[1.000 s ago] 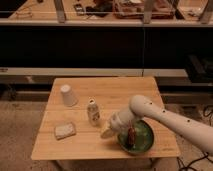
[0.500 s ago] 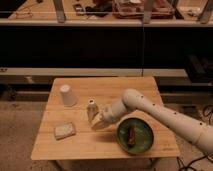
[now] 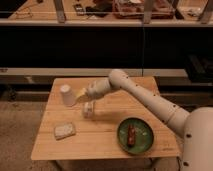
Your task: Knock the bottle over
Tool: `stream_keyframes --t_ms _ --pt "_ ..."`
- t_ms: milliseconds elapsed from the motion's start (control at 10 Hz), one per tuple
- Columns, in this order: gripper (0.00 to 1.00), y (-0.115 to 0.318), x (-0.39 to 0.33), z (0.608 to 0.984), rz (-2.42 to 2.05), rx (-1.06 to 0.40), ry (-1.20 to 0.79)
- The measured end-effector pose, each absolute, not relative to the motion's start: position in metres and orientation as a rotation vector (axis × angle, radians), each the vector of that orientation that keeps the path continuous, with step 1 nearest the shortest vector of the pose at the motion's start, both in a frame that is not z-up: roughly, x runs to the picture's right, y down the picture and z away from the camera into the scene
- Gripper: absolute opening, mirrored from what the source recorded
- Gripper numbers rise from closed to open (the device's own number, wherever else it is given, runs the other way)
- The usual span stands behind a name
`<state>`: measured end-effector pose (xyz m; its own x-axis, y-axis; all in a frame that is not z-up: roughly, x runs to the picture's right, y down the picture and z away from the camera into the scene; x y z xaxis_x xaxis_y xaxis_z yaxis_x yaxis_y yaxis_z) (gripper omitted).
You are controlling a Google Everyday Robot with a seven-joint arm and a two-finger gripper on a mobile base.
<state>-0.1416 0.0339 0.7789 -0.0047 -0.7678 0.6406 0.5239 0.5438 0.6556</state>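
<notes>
Dark shelving and a metal rail fill the top of the frame, and below them a pale wooden surface (image 3: 107, 142) takes up the middle. On it, toward the upper left, stands a white paper cup (image 3: 66, 95); just right of it and a little lower sits the bottle (image 3: 88, 108), which looks upright or only slightly tipped — hard to say which. A pale sponge-like block (image 3: 64, 131) lies at lower left, and a green plate (image 3: 135, 135) holding a brownish item (image 3: 131, 135) sits at lower right.

The gripper (image 3: 82, 94) hangs just above the bottle's top and close beside the cup; whether its fingers are spread or pressed together I cannot tell.

The risk, as I judge it, is the cup: the gripper is near enough that a sweep further to the left could topple it instead of, or along with, the bottle. A pass at this height might also skim over the cap without tipping anything.

Compared with half a second ago, the arm has swung left and up from the bottle's right side, and the bottle seems shifted slightly leftward — though not clearly fallen.
</notes>
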Motion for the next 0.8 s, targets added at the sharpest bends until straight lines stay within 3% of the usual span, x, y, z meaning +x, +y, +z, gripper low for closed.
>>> stream_keyframes --t_ms 800 --pt "0.07 0.0348 -0.1414 0.7796 -1.035 0.252 -1.195"
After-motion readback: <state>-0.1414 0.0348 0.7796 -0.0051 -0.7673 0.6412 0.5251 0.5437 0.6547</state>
